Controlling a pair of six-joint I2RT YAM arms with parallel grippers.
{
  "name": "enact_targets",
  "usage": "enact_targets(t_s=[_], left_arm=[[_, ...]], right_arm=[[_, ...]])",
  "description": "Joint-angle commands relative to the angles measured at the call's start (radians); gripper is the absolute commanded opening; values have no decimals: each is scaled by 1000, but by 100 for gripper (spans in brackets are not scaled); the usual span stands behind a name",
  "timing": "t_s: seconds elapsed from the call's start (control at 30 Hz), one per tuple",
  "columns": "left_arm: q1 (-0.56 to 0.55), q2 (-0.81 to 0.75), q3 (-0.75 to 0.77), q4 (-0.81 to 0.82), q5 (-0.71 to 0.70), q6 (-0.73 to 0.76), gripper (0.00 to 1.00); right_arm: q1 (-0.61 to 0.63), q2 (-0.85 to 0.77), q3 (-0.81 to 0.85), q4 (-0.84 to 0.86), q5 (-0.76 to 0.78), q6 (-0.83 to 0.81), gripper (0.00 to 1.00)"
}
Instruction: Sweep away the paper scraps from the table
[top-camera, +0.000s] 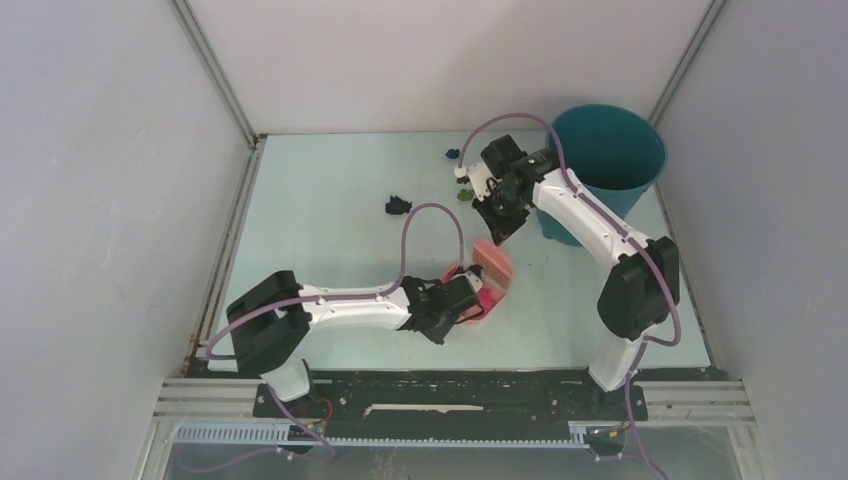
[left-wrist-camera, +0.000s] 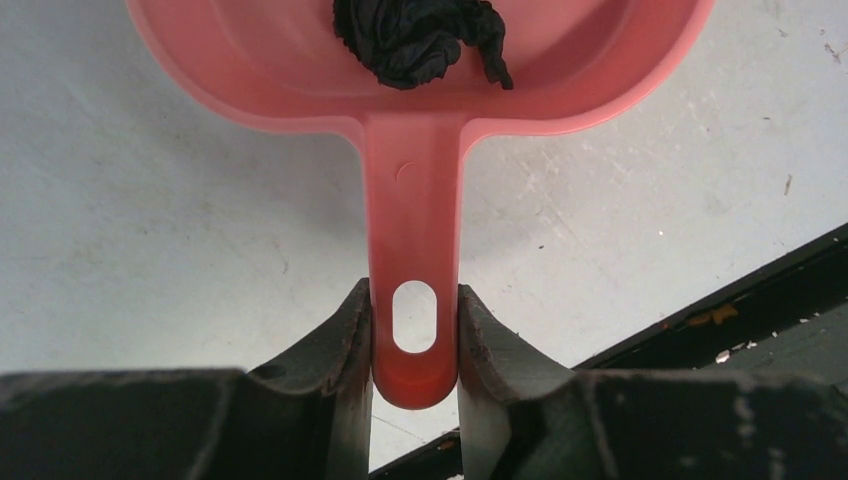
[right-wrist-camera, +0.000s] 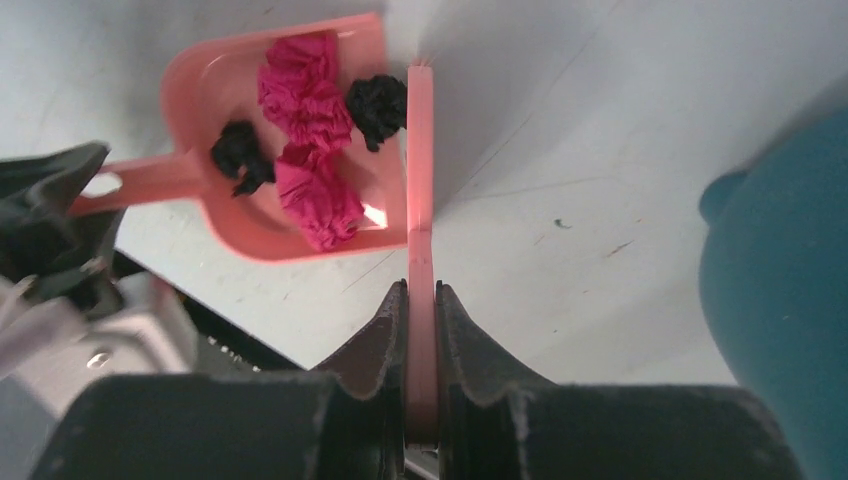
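Magenta and black paper scraps (right-wrist-camera: 305, 150) are gathered in the pink dustpan (right-wrist-camera: 200, 80); the sweep is judged partly done.
A black wad (top-camera: 398, 206) and smaller wads (top-camera: 452, 154) are left on the table (top-camera: 330, 180) toward its far side. The pan's handle (left-wrist-camera: 412, 200) is pinched by the left gripper (left-wrist-camera: 415, 340), the brush (right-wrist-camera: 420, 150) is clamped by the right gripper (right-wrist-camera: 421, 300) just beside the pan's mouth, and emptying into the teal bin (top-camera: 610, 150) is judged outstanding.
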Motion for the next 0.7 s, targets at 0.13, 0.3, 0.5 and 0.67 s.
enact_targets(t_s=[0.13, 0.3, 0.5, 0.67], left_arm=[[11, 11, 18, 61, -38, 41, 0], [7, -30, -11, 100, -49, 49, 0], [-8, -147, -115, 250, -100, 68, 0], [-8, -167, -149, 309, -118, 69, 0]], right_arm=[[67, -141, -27, -97, -19, -20, 0], [77, -170, -45, -74, 111, -25, 0], [78, -197, -13, -73, 220, -38, 0], [76, -228, 29, -96, 236, -43, 0]])
